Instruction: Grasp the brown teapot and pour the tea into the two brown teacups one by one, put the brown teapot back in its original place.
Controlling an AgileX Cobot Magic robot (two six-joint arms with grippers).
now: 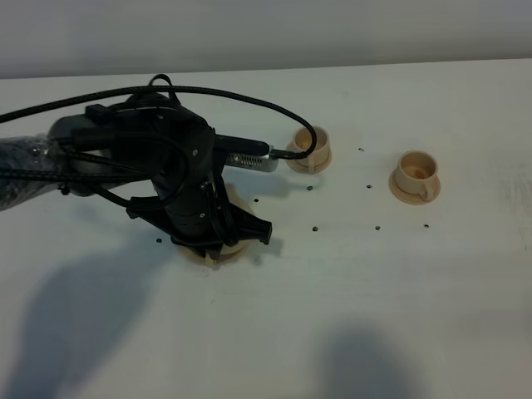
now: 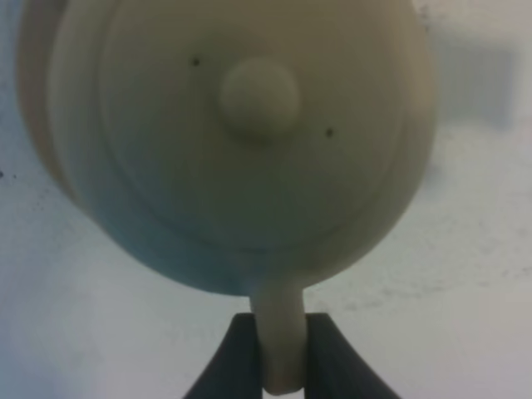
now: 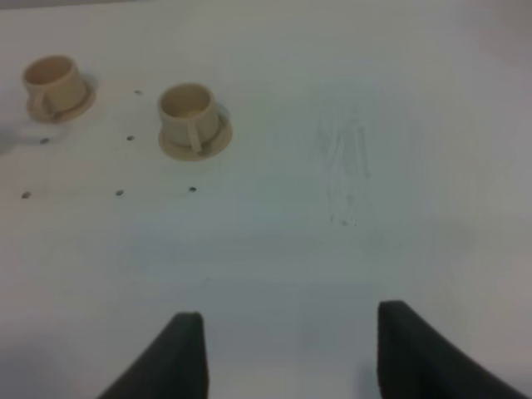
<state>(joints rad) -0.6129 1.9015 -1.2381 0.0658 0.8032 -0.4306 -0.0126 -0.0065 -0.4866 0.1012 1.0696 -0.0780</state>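
Gripping: the left end effector has its two dark fingers pressed on both sides of the loop handle of the pale beige, round-bellied ceramic teapot; it pinches this handle.
Teapot: the left wrist view shows it from above, with the knobbed lid on it, and it fills most of that view. In the high view the black left arm covers it almost fully.
Large saucer: a flat, round, pale beige rim shows just under the arm in the high view. I cannot tell if the teapot rests on it or is raised from it.
Teacups: two small pale beige cylindrical cups, each upright on its own small round saucer. The near cup stands just beside the arm, to the right of it. The far cup stands apart from the first one, more to the right.
Right end effector: the right end effector is spread, its two dark fingers well apart, above the bare surface.
Surface: the white surface carries some small dark dots between the large saucer and the cups.
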